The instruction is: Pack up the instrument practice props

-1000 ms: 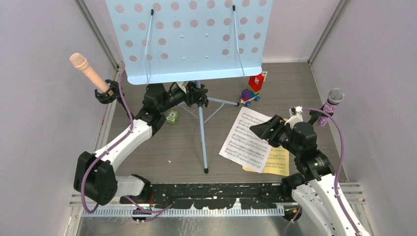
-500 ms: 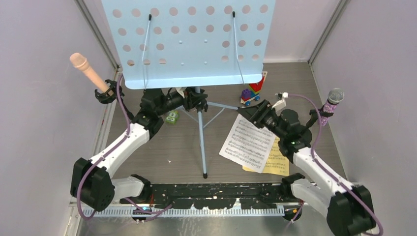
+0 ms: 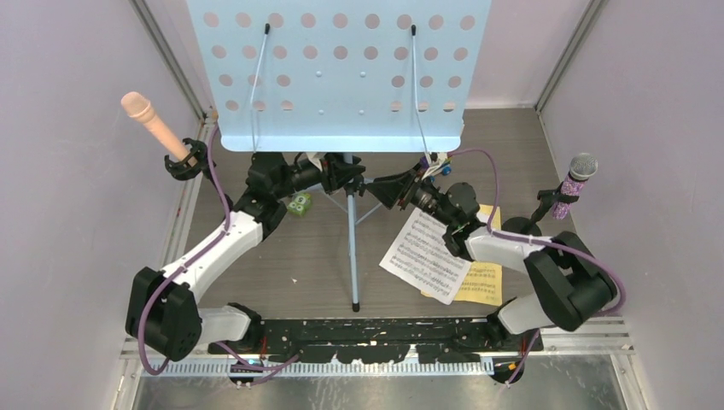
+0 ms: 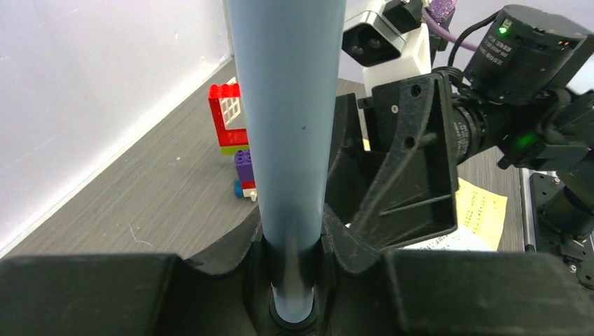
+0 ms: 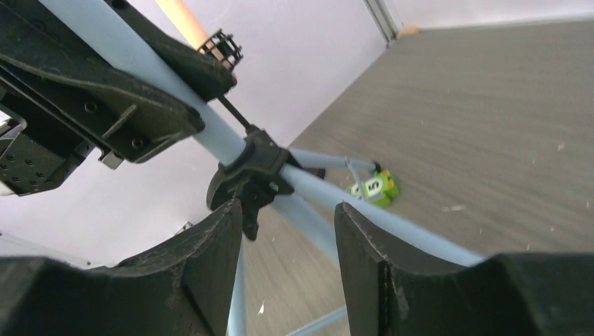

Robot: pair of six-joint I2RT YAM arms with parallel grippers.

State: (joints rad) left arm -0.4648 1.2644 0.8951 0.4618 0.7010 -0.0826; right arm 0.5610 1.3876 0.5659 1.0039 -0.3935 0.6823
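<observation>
Top external: music rack (image 3: 337, 77) stands upright on its tripod, mid-table (image 3: 282, 256). Left tool (image 3: 335, 175) is clamped on the rack's pole just above the black hub. That reads as a steadying hold, so the stand doesn't tip while the other arm works. Left wrist confirms it: pole (image 4: 287, 140) sits snug between the fingers.

Right tool (image 3: 382, 186) faces the left tool from the opposite side of the pole, jaws spread, nothing in them. Right wrist shows hub (image 5: 252, 175) and a pale-blue leg just beyond its fingertips; contact, can't tell. My guess is it's lining up to fold the legs or loosen the hub.

White score sheet (image 3: 431, 248) and yellow score sheet (image 3: 480, 282) lie flat under the right arm, back of its tool. Peach microphone (image 3: 152, 120) sits in its holder (image 3: 188, 161) behind the left tool, by the wall. Purple microphone (image 3: 574, 184) stands well behind the right tool, by the opposite wall. None packed yet.
</observation>
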